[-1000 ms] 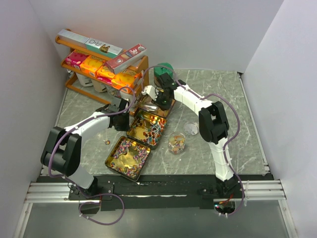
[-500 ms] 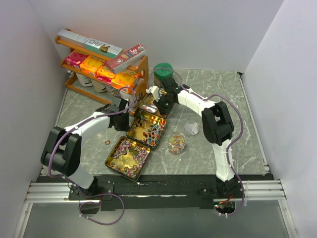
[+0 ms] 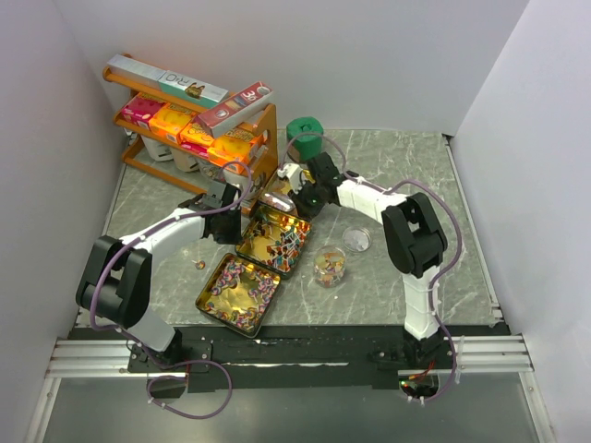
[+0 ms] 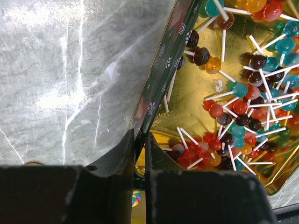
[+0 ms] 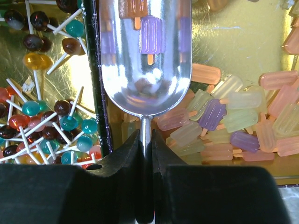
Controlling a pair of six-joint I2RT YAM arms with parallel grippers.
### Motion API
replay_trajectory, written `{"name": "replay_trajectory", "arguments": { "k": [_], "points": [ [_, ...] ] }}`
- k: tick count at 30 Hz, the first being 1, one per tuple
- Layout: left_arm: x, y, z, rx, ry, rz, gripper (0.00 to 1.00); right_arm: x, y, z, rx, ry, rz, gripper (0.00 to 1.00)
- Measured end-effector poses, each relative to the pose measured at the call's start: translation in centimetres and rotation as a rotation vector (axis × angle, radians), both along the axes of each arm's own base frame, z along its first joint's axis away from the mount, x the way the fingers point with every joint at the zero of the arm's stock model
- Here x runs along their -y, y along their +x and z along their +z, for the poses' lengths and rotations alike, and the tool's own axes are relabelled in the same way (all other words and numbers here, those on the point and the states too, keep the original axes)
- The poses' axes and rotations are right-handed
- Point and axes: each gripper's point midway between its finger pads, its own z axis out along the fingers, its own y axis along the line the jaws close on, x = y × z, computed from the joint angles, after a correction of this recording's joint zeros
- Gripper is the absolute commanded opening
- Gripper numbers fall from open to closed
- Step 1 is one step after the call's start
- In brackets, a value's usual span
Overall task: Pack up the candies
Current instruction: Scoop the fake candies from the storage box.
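Mid-scoop: right hand [image 5: 145, 140] pinches the scoop [image 5: 145, 56] over candies [image 5: 212, 114] just ahead, left hand [image 4: 140, 140] pinches the tin rim [image 4: 161, 74]; next, probably lift it level.

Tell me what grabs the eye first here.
A shiny metal scoop, clamped in the right gripper, hangs over a gold tin of pastel popsicle-shaped candies, with a purple one in its bowl. Beside it, the left gripper pinches the rim of the lollipop tin, which is partly filled with bright lollipops.
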Motion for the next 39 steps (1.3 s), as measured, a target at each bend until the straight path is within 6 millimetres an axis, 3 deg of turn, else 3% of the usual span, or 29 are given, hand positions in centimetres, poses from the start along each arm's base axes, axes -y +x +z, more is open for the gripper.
{"name": "replay_trajectory", "arguments": {
  "k": [7,18,24,27,29,33,39],
  "points": [
    [0.0,0.0,0.0,0.002,0.001,0.0,0.01,0.1,0.0,0.1,0.044,0.029,-0.024,0.0],
    [0.1,0.3,0.1,0.013,-0.001,0.003,0.04,0.5,0.6,3.1,0.123,0.077,-0.047,0.0],
    [0.1,0.4,0.1,0.016,-0.002,0.003,0.18,0.9,0.7,5.4,0.166,0.104,-0.054,0.0],
    [0.1,0.4,0.1,0.017,-0.001,0.004,0.37,1.2,0.7,6.3,0.179,0.108,-0.06,0.0],
    [0.1,0.6,0.3,0.025,-0.003,0.007,0.41,1.7,0.4,6.9,0.185,0.105,-0.069,0.0],
    [0.3,1.2,0.8,0.047,-0.008,0.011,0.51,2.9,-0.8,8.3,0.192,0.096,-0.086,0.0],
    [0.5,2.0,1.5,0.074,-0.016,0.011,0.65,5.0,-4.1,11.8,0.213,0.138,-0.142,0.0]
  ]
}}
